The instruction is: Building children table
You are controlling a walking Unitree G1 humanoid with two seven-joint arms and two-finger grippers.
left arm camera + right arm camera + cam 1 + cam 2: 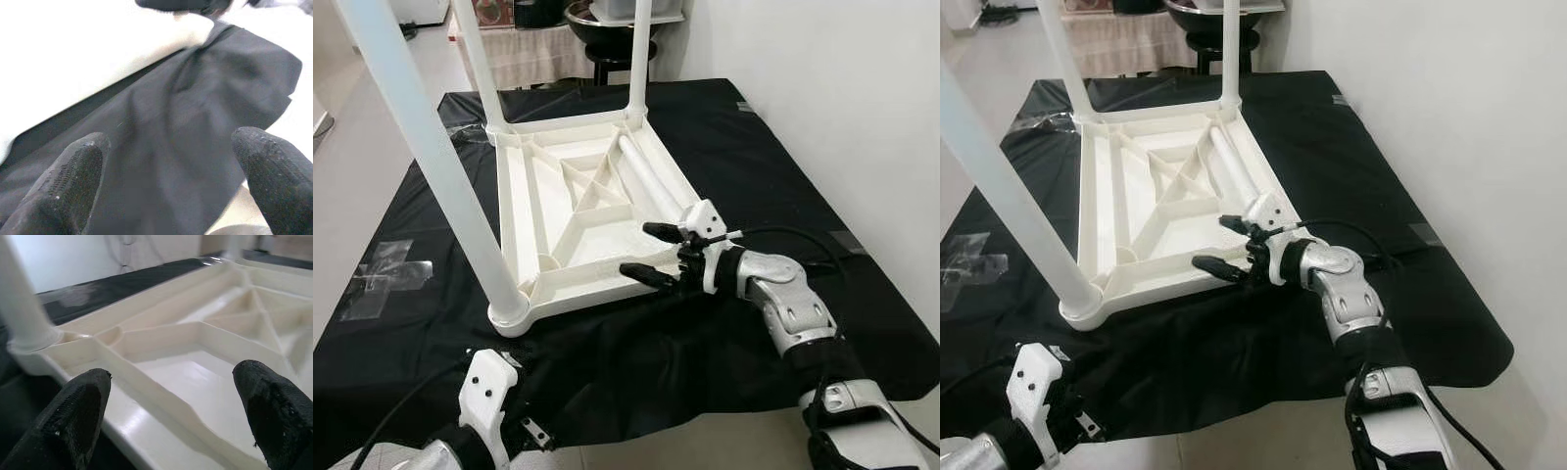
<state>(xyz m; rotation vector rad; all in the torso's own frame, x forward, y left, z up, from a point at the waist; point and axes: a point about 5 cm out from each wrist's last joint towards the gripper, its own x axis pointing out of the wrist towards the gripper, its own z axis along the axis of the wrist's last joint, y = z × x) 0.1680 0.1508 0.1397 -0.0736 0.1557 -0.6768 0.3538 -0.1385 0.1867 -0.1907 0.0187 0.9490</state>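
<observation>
White table [570, 196] upside down, legs upward, right hand [651, 252] spread at its rim, left hand [166, 181] spread

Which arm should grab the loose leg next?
Right. The right gripper is open at the tabletop's edge, near the loose leg lying inside it. The left gripper sits low by the cloth's edge.

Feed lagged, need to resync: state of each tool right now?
Left tool: open, holding nothing, over the black cloth.
Right tool: open, holding nothing, at the table edge.

White plastic children's table [570, 201] upside down on black cloth [636, 352], three legs [426, 137] fitted upright
</observation>
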